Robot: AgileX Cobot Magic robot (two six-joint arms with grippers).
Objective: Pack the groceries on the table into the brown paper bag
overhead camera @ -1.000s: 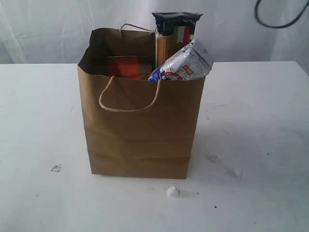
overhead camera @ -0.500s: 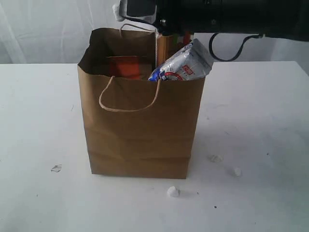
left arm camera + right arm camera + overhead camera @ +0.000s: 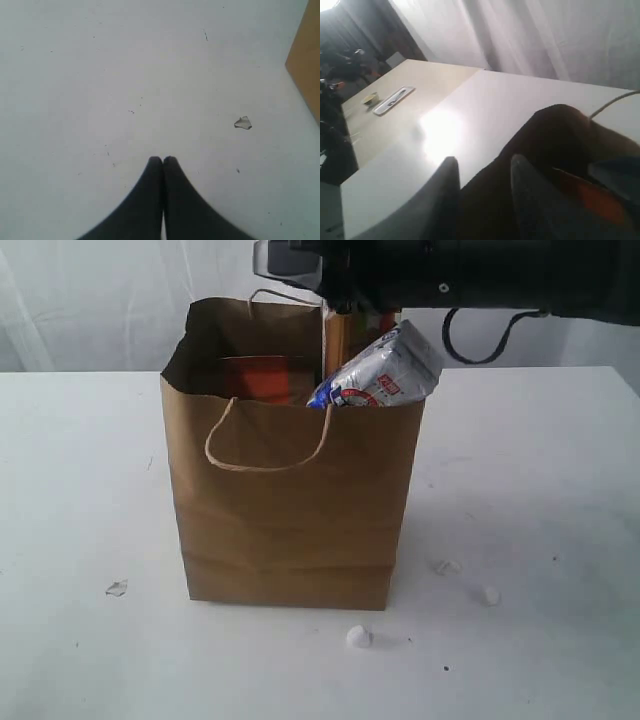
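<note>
On white table (image 3: 80, 490): brown paper bag (image 3: 290, 520), scattered crumbs (image 3: 358, 637); pale curtain (image 3: 100, 300) behind

Lab-like: white table (image 3: 560, 440), white curtain (image 3: 90, 300).

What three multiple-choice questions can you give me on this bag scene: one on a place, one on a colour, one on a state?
1. Where is the white-and-blue packet relative to the brown paper bag?
A. beside it
B. poking out of its top
C. beneath it

2. What colour is the label seen inside the bag?
A. purple
B. orange
C. pink

3. How is the left end effector?
A. shut, over the table
B. wide open
C. clamped on a can

Answers:
1 B, the packet juts up out of the bag's opening.
2 B, orange shows in the shadow inside the bag.
3 A, its two tips touch, with only tabletop beneath.
</note>
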